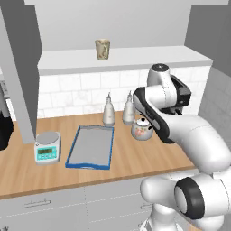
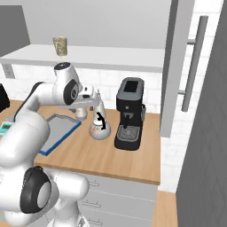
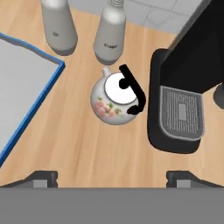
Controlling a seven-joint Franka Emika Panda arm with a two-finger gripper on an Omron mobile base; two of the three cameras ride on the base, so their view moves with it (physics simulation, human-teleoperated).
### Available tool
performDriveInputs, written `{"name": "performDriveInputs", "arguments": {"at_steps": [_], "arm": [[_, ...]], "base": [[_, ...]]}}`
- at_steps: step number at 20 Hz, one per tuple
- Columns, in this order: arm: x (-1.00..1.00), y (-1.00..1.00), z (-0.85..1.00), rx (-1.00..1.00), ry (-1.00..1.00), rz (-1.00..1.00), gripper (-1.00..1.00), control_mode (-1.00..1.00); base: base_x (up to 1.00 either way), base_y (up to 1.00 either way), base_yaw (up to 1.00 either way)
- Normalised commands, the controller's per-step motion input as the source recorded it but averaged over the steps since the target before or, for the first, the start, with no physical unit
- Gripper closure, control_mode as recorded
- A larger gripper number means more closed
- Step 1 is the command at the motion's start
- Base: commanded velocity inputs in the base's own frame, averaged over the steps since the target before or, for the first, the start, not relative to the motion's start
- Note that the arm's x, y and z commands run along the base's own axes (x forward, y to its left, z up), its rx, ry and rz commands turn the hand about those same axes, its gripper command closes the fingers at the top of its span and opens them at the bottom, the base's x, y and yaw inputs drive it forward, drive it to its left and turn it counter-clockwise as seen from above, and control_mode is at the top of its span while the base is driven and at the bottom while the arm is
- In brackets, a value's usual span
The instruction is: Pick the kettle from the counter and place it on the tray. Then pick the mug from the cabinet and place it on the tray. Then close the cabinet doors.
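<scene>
White kettle (image 3: 116, 98) with reddish floral marks stands centre frame on the wooden surface (image 3: 87, 144), between tray (image 3: 26, 87) and coffee machine (image 3: 183, 87). End effector (image 3: 111, 177) spread wide above it, gripping nothing. Bottle labels unreadable.

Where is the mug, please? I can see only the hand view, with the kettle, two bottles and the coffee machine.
Observer: The mug stands upright on the cabinet shelf, well above the counter.
Operator: Thank you. Are the cabinet doors open?
Observer: Yes, both cabinet doors stand open, one at each side.
Operator: I see just a corner of the tray. Is it free?
Observer: The tray has nothing on it.
</scene>
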Motion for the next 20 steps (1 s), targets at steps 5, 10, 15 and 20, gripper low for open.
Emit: {"name": "performDriveInputs", "arguments": {"at_steps": [5, 10, 15, 20], "arm": [[0.6, -0.3, -0.37, -0.06, 0.01, 0.04, -1.0, -1.0], [0.23, 0.0, -0.34, 0.0, 0.06, 0.05, -1.0, -1.0], [0.37, 0.0, -0.3, 0.0, 0.06, 0.02, -1.0, -1.0], [0.41, 0.0, -0.3, 0.0, 0.04, 0.0, -1.0, -1.0]], "base": [[0.0, 0.0, 0.0], [0.0, 0.0, 0.0], [0.0, 0.0, 0.0], [0.0, 0.0, 0.0]]}}
